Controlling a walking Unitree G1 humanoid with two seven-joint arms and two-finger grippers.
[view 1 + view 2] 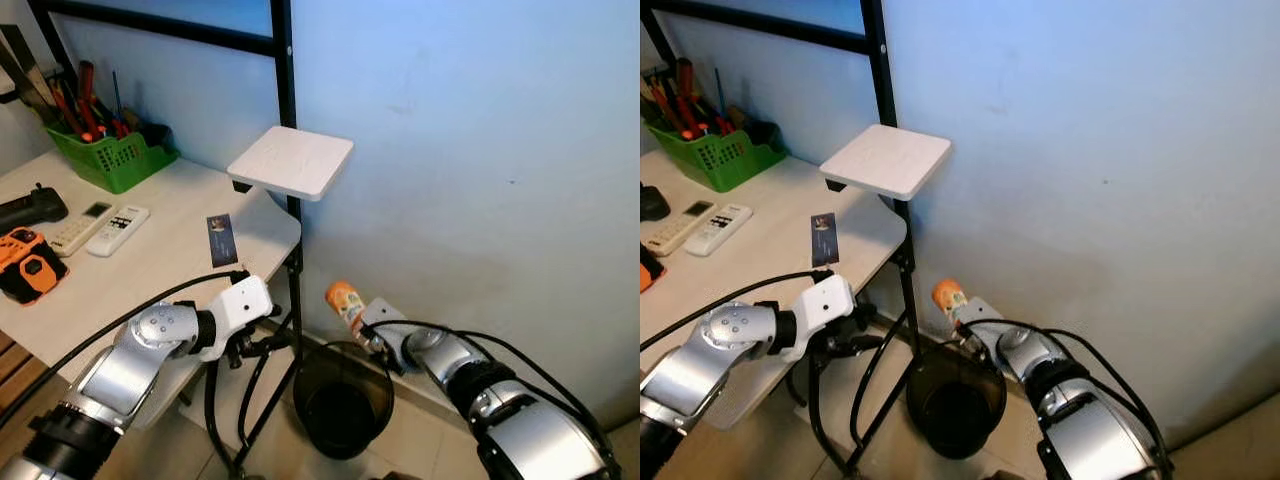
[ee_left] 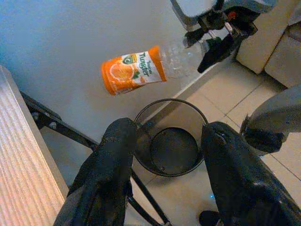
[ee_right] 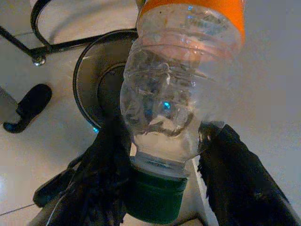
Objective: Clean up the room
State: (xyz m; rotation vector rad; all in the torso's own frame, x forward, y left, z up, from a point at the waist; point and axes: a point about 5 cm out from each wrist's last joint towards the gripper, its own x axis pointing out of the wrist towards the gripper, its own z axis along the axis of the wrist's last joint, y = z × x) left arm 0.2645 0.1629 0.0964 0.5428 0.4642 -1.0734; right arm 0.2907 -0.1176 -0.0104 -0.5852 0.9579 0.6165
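Here, held near its green-capped end by the right gripper (image 3: 160, 155), fingers pressed against both sides of the neck: the clear plastic bottle with an orange label (image 1: 346, 300). Positioned above the rim of the round black waste bin (image 1: 341, 398), a little toward the wall side, tilted with the orange end up and away from the wrist. Seemed empty or almost empty, so probably very light; thin crinkled wall, likely to dent under a hard squeeze and smooth enough to slip. Judged the neck just above the cap as the best place to hold, because stiffer there than the soft middle. Left gripper (image 2: 164, 155) kept beside the bin on the desk side, its two black fingers apart and holding nothing, pointed at the bin mouth. White desk (image 1: 150, 260) with a green basket of tools (image 1: 108, 155) and two white remote controls (image 1: 100, 228) stood well apart from the bin, higher and to the robot's left. Bin interior looked dark; contents could not be told.
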